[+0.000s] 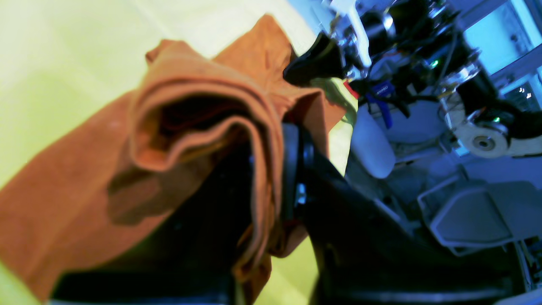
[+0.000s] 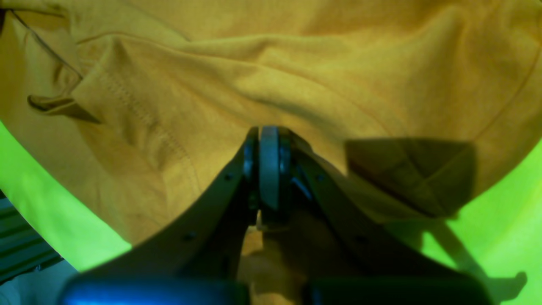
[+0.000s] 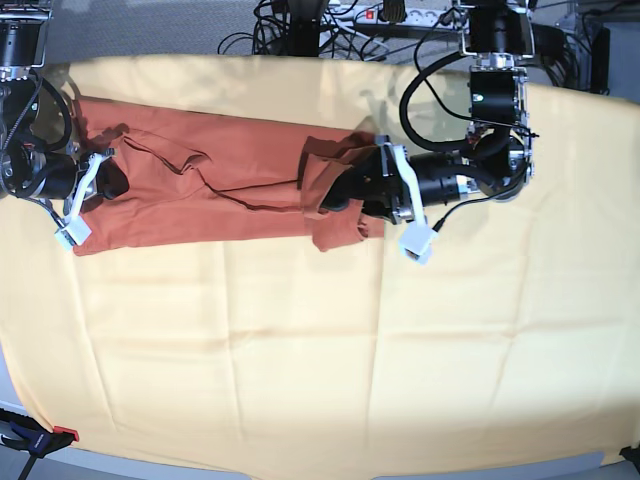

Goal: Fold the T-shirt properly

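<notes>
Black fingers [image 1: 292,169] of the left gripper [image 1: 271,169] fill the near edge of my left wrist view, pinched on a thick bunch of the T-shirt [image 3: 210,190]; several rust-orange layers curl over the jaws there. From the base view I see that same gripper [image 3: 335,195] at the shirt's right end, fabric lifted and rumpled around it.

Right gripper [image 2: 269,144]: jaws pressed together, tips sunk into a fold of the shirt, cloth puckering toward them. In the base view it [image 3: 105,180] sits at the shirt's far-left end. I read it as clamped on fabric.

Shirt lies stretched as a long band across the far half of the table, left to right, wrinkled along the middle.

Underneath, a pale yellow cloth [image 3: 300,350] covers the whole table, creased in a grid. Cables and a power strip [image 3: 390,12] run along the far edge. A red-handled clamp [image 3: 35,438] bites the near-left corner.
</notes>
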### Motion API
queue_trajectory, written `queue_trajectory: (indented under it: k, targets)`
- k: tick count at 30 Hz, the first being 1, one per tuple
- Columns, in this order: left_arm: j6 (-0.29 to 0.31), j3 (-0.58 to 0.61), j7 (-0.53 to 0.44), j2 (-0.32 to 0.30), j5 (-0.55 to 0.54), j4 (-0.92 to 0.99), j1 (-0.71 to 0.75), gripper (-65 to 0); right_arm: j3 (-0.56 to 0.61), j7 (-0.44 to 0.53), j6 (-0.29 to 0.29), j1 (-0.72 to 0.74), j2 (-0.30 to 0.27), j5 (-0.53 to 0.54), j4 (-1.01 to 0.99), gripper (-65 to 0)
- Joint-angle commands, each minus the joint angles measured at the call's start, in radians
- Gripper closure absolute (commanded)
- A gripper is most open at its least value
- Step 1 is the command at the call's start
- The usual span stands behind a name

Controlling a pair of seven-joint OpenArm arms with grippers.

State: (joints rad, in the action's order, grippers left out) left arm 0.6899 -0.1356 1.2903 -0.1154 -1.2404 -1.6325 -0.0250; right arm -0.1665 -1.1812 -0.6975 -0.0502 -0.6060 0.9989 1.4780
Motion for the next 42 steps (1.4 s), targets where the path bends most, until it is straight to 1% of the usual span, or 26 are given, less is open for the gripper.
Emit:
queue_trajectory:
  k: [1, 2, 4, 5, 6, 7, 8, 10, 12, 15, 16, 17, 18, 19, 21, 22, 24, 25, 28, 31, 33, 35, 39, 42]
  targets:
    - [0.008, 0.008, -0.019, 0.007, -0.027, -0.015, -0.017, -0.2, -0.010, -0.001, -0.001, 0.009, -0.021, -0.005, 0.010, 0.0]
    - [0.008, 0.017, -0.019, 0.009, -0.027, -0.015, -0.017, -8.0, -0.010, -0.001, -0.001, 0.009, -0.021, -0.005, 0.010, 0.0]
    - [0.008, 0.027, -0.019, 0.014, -0.027, -0.015, -0.017, -26.4, -0.010, 0.000, -0.001, 0.009, -0.021, -0.005, 0.010, 0.0]
    - [0.008, 0.031, -0.022, 0.014, -0.023, -0.015, -0.017, -34.3, -0.010, 0.000, -0.001, 0.009, -0.021, -0.005, 0.010, 0.0]
    - [0.008, 0.033, -0.034, 0.014, -0.002, -0.015, -0.017, -38.9, -0.010, 0.000, -0.001, 0.009, -0.020, -0.005, 0.010, 0.0]
    - [0.008, 0.035, -0.060, 0.013, 0.036, -0.015, -0.018, -39.7, -0.010, 0.000, -0.001, 0.009, -0.021, -0.005, 0.010, 0.0]
    - [0.008, 0.035, -0.085, 0.013, 0.072, -0.015, -0.018, -39.7, -0.010, 0.000, -0.001, 0.009, -0.021, -0.005, 0.010, -1.9]
    - [-0.002, 0.035, -0.101, 0.013, 0.087, -0.015, -0.018, -39.7, -0.010, 0.000, -0.001, 0.011, -0.021, -0.005, 0.010, -4.7]
    - [-0.009, 0.035, -0.101, 0.013, 0.077, -0.015, -0.017, -39.7, -0.010, 0.000, -0.001, 0.012, -0.021, -0.005, 0.010, -5.2]
    - [0.008, 0.034, -0.102, 0.013, 0.094, -0.015, -0.017, -39.6, -0.011, 0.008, -0.001, 0.015, -0.021, 0.000, 0.011, -5.7]
    - [0.008, 0.034, -0.103, 0.013, 0.114, -0.015, -0.018, -39.2, -0.014, 0.016, -0.001, 0.017, -0.021, 0.011, 0.014, -7.9]
    - [0.008, 0.035, -0.106, 0.013, 0.141, -0.015, -0.018, -36.7, -0.023, 0.022, -0.001, 0.020, -0.021, 0.036, 0.018, -10.6]
    - [0.008, 0.035, -0.111, 0.013, 0.171, -0.015, -0.017, -31.4, -0.035, 0.022, -0.001, 0.028, -0.021, 0.064, 0.025, -13.9]
    - [0.008, 0.035, -0.119, 0.013, 0.201, -0.015, -0.018, -23.3, -0.051, 0.018, -0.001, 0.039, -0.021, 0.088, 0.032, -17.4]
    - [0.008, 0.034, -0.135, 0.013, 0.253, -0.015, -0.017, -1.3, -0.099, 0.018, -0.001, 0.076, -0.021, 0.123, 0.048, -23.9]
    - [0.008, 0.034, -0.139, 0.012, 0.273, -0.015, -0.017, 0.0, -0.128, 0.018, -0.001, 0.098, -0.021, 0.143, 0.054, -26.1]
    - [0.008, 0.034, -0.138, 0.008, 0.293, -0.015, -0.017, 0.0, -0.196, 0.010, -0.001, 0.147, -0.022, 0.185, 0.061, -28.9]
    - [0.008, 0.034, -0.138, -0.002, 0.293, -0.015, -0.017, 0.0, -0.232, -0.007, -0.001, 0.169, -0.025, 0.210, 0.061, -29.2]
    - [0.008, 0.034, -0.138, -0.041, 0.294, -0.015, -0.017, 0.0, -0.353, -0.113, -0.001, 0.212, -0.029, 0.274, 0.060, -29.1]
    - [0.008, 0.034, -0.138, -0.095, 0.293, -0.015, -0.020, 0.0, -0.457, -0.206, -0.001, 0.180, -0.043, 0.375, 0.058, -29.1]
    - [0.008, 0.029, -0.139, -0.132, 0.293, -0.015, -0.023, 0.0, -0.499, -0.215, -0.001, 0.130, -0.045, 0.412, 0.058, -29.1]
    - [0.008, 0.010, -0.139, -0.169, 0.274, -0.015, -0.026, 0.0, -0.516, -0.215, -0.001, 0.071, -0.043, 0.414, 0.058, -29.2]
    - [0.008, -0.059, -0.138, -0.241, 0.184, -0.015, -0.025, 0.0, -0.516, -0.215, -0.001, -0.042, -0.031, 0.413, 0.058, -35.8]
    - [0.008, -0.119, -0.134, -0.296, 0.134, -0.015, -0.025, 0.0, -0.516, -0.215, -0.001, -0.095, 0.001, 0.381, 0.058, -38.2]
